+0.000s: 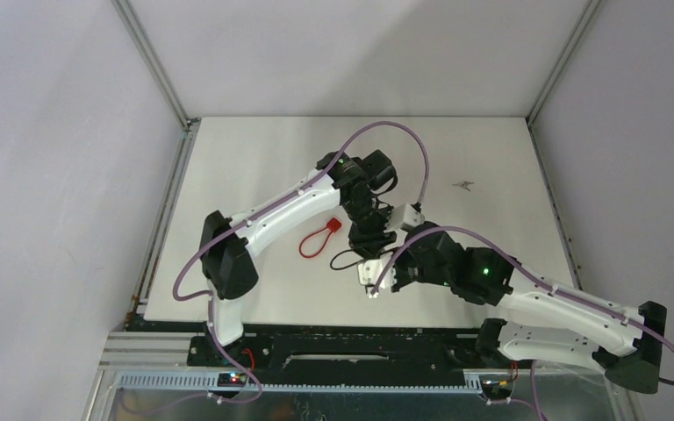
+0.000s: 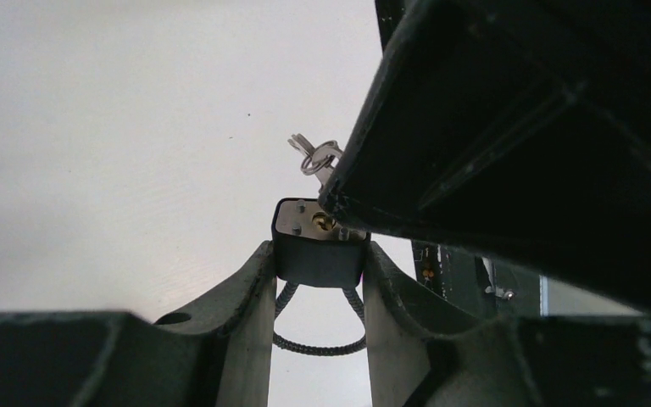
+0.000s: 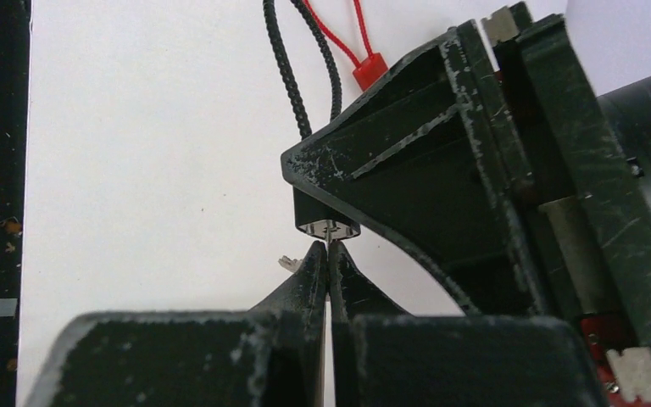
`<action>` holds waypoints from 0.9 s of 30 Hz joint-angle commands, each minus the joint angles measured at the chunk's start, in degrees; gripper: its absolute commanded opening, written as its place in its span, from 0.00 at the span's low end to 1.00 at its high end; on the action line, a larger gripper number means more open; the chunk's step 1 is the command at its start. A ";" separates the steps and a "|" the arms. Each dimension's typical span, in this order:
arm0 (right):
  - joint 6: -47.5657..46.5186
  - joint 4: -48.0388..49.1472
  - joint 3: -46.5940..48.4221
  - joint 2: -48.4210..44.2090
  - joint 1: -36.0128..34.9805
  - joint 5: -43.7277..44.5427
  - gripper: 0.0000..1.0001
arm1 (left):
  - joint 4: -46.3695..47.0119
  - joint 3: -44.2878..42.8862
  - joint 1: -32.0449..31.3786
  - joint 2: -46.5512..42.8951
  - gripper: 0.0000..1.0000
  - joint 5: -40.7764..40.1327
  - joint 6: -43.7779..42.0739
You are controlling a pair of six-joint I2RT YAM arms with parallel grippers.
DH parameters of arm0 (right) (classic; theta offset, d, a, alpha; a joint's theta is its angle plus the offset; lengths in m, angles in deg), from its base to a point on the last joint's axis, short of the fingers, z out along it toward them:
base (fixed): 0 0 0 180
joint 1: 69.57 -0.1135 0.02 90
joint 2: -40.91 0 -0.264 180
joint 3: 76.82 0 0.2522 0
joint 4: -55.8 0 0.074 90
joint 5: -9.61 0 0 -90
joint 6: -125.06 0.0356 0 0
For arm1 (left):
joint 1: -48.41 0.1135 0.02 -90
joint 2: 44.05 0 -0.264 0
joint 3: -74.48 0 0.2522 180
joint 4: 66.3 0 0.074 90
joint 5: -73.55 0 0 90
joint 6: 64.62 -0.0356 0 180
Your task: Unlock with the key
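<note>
Near boxy padlock's [image 2: 318,254] brass keyhole [image 2: 324,223], ringed silver key [image 2: 312,155].

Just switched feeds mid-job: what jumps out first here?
Mid-table, the left gripper clamps a black padlock, keyway end toward its wrist camera. The right gripper is shut on the key right at that keyway. A red loop lies on the table beside them.

In left pincer [image 2: 318,254], padlock [image 2: 318,264]; at keyhole [image 2: 324,223], key [image 3: 329,240].

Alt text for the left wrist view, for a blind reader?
The left gripper clamps a black padlock, cable loop below. The right gripper, holding the key, comes from upper right to the brass keyhole, key ring protruding.
</note>
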 commanded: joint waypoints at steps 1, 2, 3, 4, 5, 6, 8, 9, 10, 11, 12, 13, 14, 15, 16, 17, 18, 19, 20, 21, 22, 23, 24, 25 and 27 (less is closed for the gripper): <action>-3.89 4.41 -3.28 -1.87 -1.32 -0.33 0.00 | -1.37 -0.82 0.69 -3.48 0.00 9.40 -4.61; -4.22 4.77 -3.79 -2.21 -1.69 1.30 0.00 | -1.73 -0.96 1.03 -3.33 0.00 9.88 -4.83; -4.66 5.28 -4.33 -2.69 -2.20 2.77 0.00 | -1.94 -1.13 1.21 -3.21 0.00 10.25 -5.06; -5.11 5.85 -4.87 -3.13 -2.58 3.71 0.00 | -2.18 -1.31 1.31 -3.11 0.00 10.57 -5.27; -5.59 6.25 -5.31 -3.84 -2.86 4.40 0.00 | -2.51 -1.47 1.42 -2.95 0.00 10.89 -5.56; -6.04 6.78 -5.64 -4.10 -3.27 5.05 0.00 | -2.76 -1.63 1.43 -2.78 0.00 11.15 -5.81; -7.47 7.83 -6.43 -4.66 -4.30 7.36 0.00 | -3.72 -2.24 1.42 -2.27 0.00 11.59 -6.45; -8.29 8.37 -6.93 -4.68 -4.99 9.10 0.00 | -4.33 -2.57 1.40 -2.00 0.00 11.72 -6.67; -8.96 9.18 -7.43 -4.60 -5.62 10.58 0.00 | -4.58 -2.81 1.38 -1.78 0.00 11.64 -6.81; -9.41 9.72 -7.75 -4.47 -6.13 11.74 0.00 | -4.65 -3.02 1.40 -1.62 0.00 11.48 -6.69; -9.52 9.95 -7.83 -4.31 -6.54 12.31 0.00 | -4.46 -3.10 1.40 -1.57 0.00 11.17 -6.38; -9.42 10.16 -7.84 -4.17 -6.84 12.52 0.00 | -4.01 -3.25 1.42 -1.56 0.00 10.77 -5.68; -9.19 10.34 -7.84 -4.15 -7.26 12.65 0.00 | -3.79 -3.41 1.50 -1.44 0.00 10.66 -5.31; -9.00 10.48 -7.80 -4.20 -7.63 12.60 0.00 | -3.57 -3.58 1.51 -1.37 0.00 10.37 -4.77; -8.54 10.68 -7.76 -4.34 -7.95 12.35 0.00 | -3.18 -3.66 1.59 -1.23 0.00 9.86 -4.05; -8.02 10.61 -7.65 -4.47 -7.99 11.56 0.00 | -2.93 -3.79 1.60 -1.07 0.00 9.44 -3.65; -7.44 10.22 -7.29 -4.53 -8.02 10.72 0.00 | -2.71 -3.76 1.60 -0.91 0.00 9.05 -3.41; -6.91 9.41 -6.71 -4.51 -7.99 10.16 0.00 | -2.56 -3.79 1.60 -0.80 0.00 8.52 -3.02; -6.45 8.76 -5.93 -4.43 -7.99 9.60 0.00 | -2.30 -3.82 1.60 -0.57 0.00 7.95 -2.62; -5.98 8.11 -5.39 -4.49 -8.02 8.92 0.00 | -1.87 -3.89 1.60 -0.45 0.00 7.13 -2.06; -5.60 7.51 -4.81 -4.58 -7.90 8.10 0.00 | -1.23 -3.90 1.60 -0.35 0.00 6.23 -1.17; -5.13 6.90 -4.16 -4.51 -7.74 7.48 0.00 | -0.43 -3.82 1.60 -0.33 0.00 5.17 -0.25; -4.63 6.13 -3.44 -4.30 -7.48 6.62 0.00 | 0.59 -3.77 1.52 -0.40 0.00 3.80 1.22; -4.28 5.36 -2.67 -3.94 -7.05 6.14 0.00 | 1.72 -3.66 1.47 -0.58 0.00 2.21 2.20; -3.25 4.67 -1.54 -3.35 -6.26 4.86 0.00 | 3.53 -3.71 1.30 -0.71 0.00 -0.37 4.48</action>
